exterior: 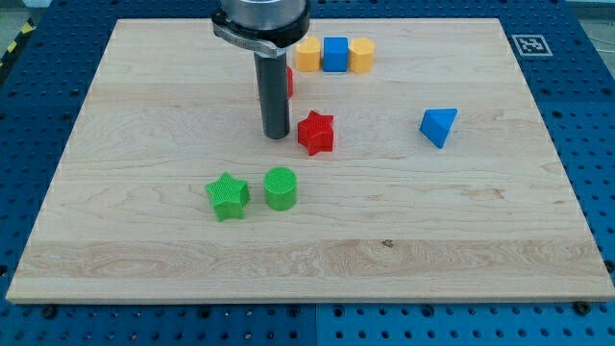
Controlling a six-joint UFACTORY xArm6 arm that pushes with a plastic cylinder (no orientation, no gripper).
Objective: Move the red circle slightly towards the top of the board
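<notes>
A pale wooden board [317,240] with fine grain lines and one small dark knot low down fills most of the view. It lies on a blue perforated surface [586,115], studded with regular rows of small holes, which shows along the view's left, right and bottom edges. A white square fiducial marker [529,44] with a black pattern sits just off the board's top right corner. A strip of yellow-and-black hazard tape [17,40] crosses the top left corner. The light is even and soft.
</notes>
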